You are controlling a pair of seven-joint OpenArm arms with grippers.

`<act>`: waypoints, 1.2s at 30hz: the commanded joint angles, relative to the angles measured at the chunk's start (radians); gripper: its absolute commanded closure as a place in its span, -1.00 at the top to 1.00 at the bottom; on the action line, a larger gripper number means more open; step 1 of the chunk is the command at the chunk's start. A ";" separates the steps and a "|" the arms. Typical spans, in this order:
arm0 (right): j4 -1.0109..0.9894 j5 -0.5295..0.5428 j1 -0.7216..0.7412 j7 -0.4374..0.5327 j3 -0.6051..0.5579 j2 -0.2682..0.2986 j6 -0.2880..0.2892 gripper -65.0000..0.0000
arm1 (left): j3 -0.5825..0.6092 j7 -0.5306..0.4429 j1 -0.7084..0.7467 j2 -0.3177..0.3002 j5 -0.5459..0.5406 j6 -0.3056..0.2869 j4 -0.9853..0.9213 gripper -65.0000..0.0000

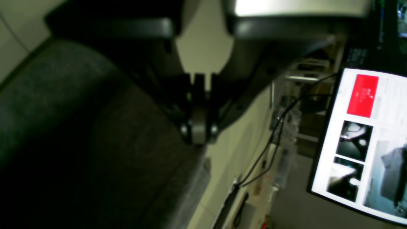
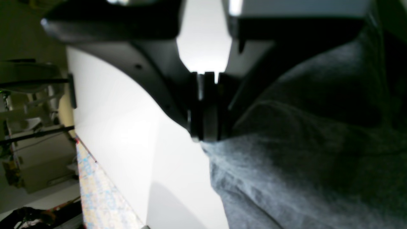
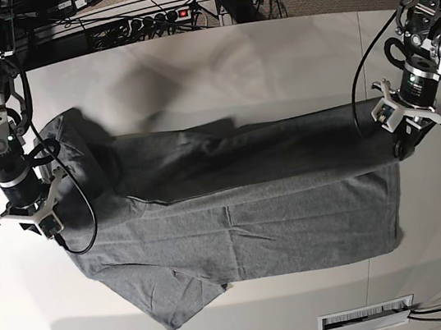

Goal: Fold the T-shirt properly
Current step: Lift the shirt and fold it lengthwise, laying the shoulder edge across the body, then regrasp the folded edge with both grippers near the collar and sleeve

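Note:
The heather-grey T-shirt [image 3: 246,227] lies spread across the white table [image 3: 271,58], its far half raised in a long fold between my two grippers. My left gripper [image 3: 405,150] at the base view's right is shut on the shirt's right edge. In the left wrist view its fingertips [image 1: 198,130] are pressed together with dark cloth [image 1: 79,133] hanging to the left. My right gripper [image 3: 50,230] at the base view's left is shut on the shirt's left edge near a sleeve. In the right wrist view its closed fingertips [image 2: 206,133] pinch the cloth [image 2: 302,159].
A power strip [image 3: 157,17] and cables lie beyond the table's far edge. A lit monitor [image 1: 365,140] and black cables [image 1: 273,140] show past the table in the left wrist view. A white vent [image 3: 368,317] sits at the near edge.

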 commanded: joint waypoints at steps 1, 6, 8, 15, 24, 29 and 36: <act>0.010 -0.002 0.019 0.018 0.002 0.016 -0.018 -1.00 | -0.011 -0.009 -0.023 -0.016 -0.011 -0.002 -0.001 -1.00; 0.009 -0.003 0.019 0.000 -0.002 0.008 -0.018 -0.86 | -0.010 0.015 -0.070 -0.016 -0.032 -0.111 -0.060 -0.56; 0.009 -0.017 0.019 -0.001 -0.002 0.008 -0.018 -0.47 | -0.010 0.021 -0.076 -0.016 -0.031 -0.132 -0.076 -0.40; 0.010 -0.041 0.019 -0.090 -0.002 0.008 -0.018 -0.30 | -0.010 0.020 -0.070 -0.016 -0.109 -0.336 -0.077 -0.41; 0.018 0.459 0.005 -0.538 -0.006 0.008 0.084 -0.31 | -0.010 -0.016 -0.070 -0.016 -0.215 -0.579 -0.071 -0.87; 0.018 0.493 -0.079 -0.563 -0.006 0.008 0.087 -0.31 | -0.010 0.009 -0.060 -0.015 -0.254 -0.655 -0.072 -1.00; 0.018 0.497 -0.167 -0.568 -0.006 0.008 0.090 -0.31 | -0.010 0.013 -0.058 0.022 -0.259 -0.640 -0.072 -1.00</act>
